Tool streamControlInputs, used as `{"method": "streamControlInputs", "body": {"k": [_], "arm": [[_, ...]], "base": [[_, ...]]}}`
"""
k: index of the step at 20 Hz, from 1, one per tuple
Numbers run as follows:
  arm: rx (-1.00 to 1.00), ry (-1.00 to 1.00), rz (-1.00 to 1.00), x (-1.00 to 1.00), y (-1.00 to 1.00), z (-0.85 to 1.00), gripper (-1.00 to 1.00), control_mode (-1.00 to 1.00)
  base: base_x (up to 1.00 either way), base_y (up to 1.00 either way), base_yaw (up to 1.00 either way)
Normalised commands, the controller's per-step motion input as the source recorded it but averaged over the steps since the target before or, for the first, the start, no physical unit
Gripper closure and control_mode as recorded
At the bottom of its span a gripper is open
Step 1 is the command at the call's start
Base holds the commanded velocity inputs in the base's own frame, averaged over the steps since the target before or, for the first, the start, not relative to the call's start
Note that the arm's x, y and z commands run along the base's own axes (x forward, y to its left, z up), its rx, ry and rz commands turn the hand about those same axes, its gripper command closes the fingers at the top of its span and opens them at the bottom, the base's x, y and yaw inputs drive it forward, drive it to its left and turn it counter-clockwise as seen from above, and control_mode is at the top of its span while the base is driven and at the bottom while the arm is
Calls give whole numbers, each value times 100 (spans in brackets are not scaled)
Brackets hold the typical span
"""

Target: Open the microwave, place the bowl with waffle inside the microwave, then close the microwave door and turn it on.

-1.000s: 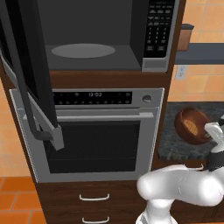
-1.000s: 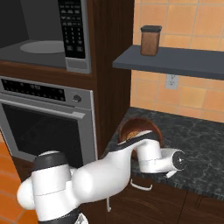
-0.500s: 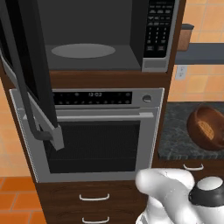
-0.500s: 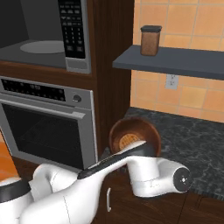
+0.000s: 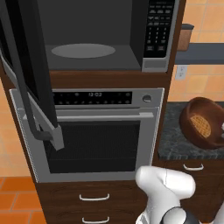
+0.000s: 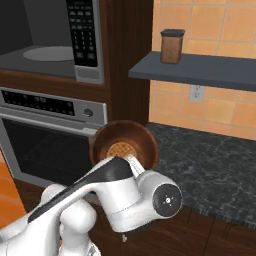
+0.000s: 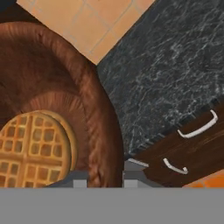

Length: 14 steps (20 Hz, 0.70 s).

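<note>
The bowl with waffle is reddish-brown wood, its waffle golden with a grid; the countertop is black, white-veined; the wall tiles are orange.

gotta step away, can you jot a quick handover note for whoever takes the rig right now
Gripper: shut on the rim of the bowl with waffle, holding it tilted in the air in front of the dark counter, right of the wall oven.
Microwave: open, with the microwave door swung out to the left; the grey turntable is bare.
Waffle: in the bowl.
Done: door opened, bowl picked up.
Left: carry the bowl up and left onto the turntable, let go, close the door, press start on the keypad.
</note>
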Motion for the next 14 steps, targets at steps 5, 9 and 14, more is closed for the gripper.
{"method": "streamControlInputs", "body": {"k": [5,9,14], "arm": [[-5,27,5,-29,81,100,100,-100],[0,-3,0,-50,76,100,100,-100],[-1,0,-14,-30,80,100,100,-100]], "base": [[0,0,0],[0,0,0],[0,0,0]]}}
